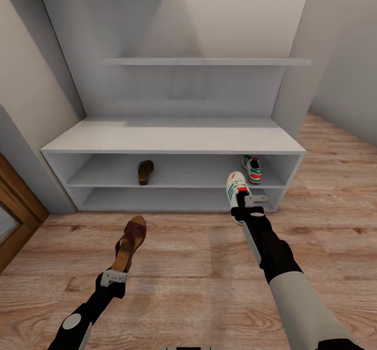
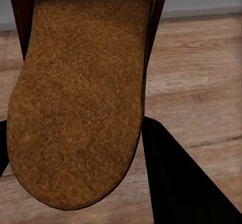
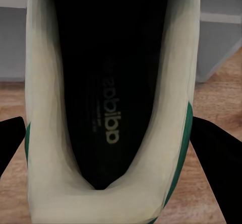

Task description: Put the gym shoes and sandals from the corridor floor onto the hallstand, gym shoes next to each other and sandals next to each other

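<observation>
Our right arm (image 1: 283, 271) was glossy black, turning pale grey toward the shoulder; the left arm (image 1: 86, 313) was black with a grey round patch. Both wrists carried light grey brackets.

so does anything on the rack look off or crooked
Nothing is damaged. The sandal and sneaker on the rack's upper shelf sit far apart, each without its mate. The mates are off the floor: a sandal in the left end effector, a sneaker in the right.
</observation>
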